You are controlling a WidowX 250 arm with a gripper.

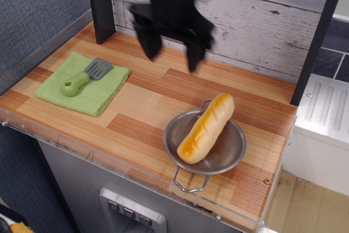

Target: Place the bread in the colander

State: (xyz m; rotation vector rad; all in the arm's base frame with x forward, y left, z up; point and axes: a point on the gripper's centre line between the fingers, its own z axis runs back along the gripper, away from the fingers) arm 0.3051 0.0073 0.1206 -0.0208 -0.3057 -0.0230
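Note:
The bread [206,128], a glossy pale yellow toy baguette with orange-brown ends and slash marks, lies across the colander [229,156], a shiny steel bowl with wire loop handles at the front right of the counter. The bread's far end rests over the bowl's back rim. My gripper [172,53] is raised well above the counter, up and to the left of the colander, blurred by motion. Its two black fingers [150,45] stand apart and hold nothing.
A green cloth [84,83] lies at the left with a grey and green toy spatula [84,77] on it. A dark post [101,6] stands at the back left, a plank wall behind. A white rack [327,113] sits past the counter's right edge.

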